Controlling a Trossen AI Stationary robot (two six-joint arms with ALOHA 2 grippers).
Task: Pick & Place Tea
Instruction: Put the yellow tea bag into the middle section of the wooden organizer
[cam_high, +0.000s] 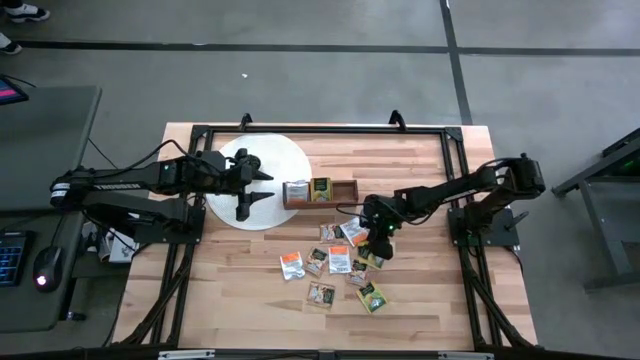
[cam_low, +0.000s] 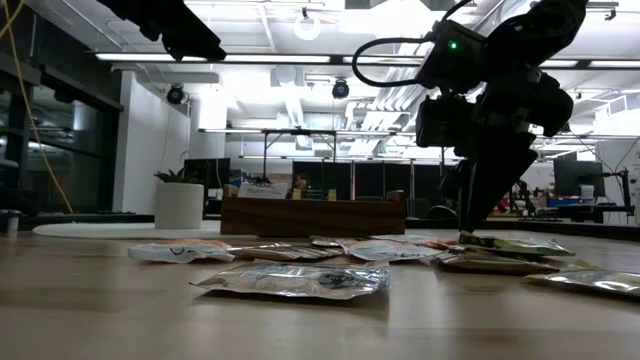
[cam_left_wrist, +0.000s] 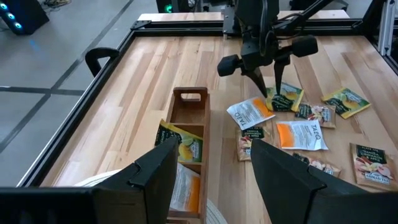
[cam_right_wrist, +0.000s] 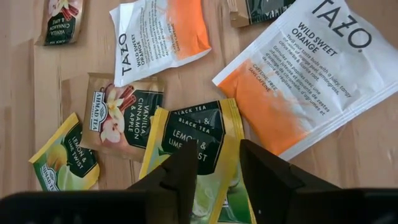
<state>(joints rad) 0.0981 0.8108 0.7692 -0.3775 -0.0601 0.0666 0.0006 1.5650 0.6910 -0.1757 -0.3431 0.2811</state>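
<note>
Several tea sachets (cam_high: 335, 262) lie flat and loose on the wooden table, a few overlapping. My right gripper (cam_right_wrist: 219, 152) slants down onto a green-and-yellow lemon-and-lime sachet (cam_right_wrist: 186, 134) at the pile's right edge, with a narrow gap still between its fingers. The brown box (cam_high: 320, 191) holds an orange-and-white sachet (cam_high: 296, 192) and a green-and-yellow one (cam_high: 321, 189). My left gripper (cam_high: 262, 187) hangs open above the white disc (cam_high: 290, 160), left of the box, holding nothing. My right gripper has both fingertips (cam_right_wrist: 186, 163) down on the top face of the lemon-and-lime sachet, around its middle (cam_right_wrist: 217, 134). The fingers come from above, slanting in from the table's right. The sachet lies on another lemon-and-lime sachet and shows in the gap between them.
An orange-and-white sachet (cam_right_wrist: 305, 74) lies right beside the touched one, a vanilla-cinnamon sachet (cam_right_wrist: 121, 115) partly under it. The black frame rails (cam_high: 455, 150) run along the table's edges. Bare wood lies toward the near edge (cam_high: 260, 320).
</note>
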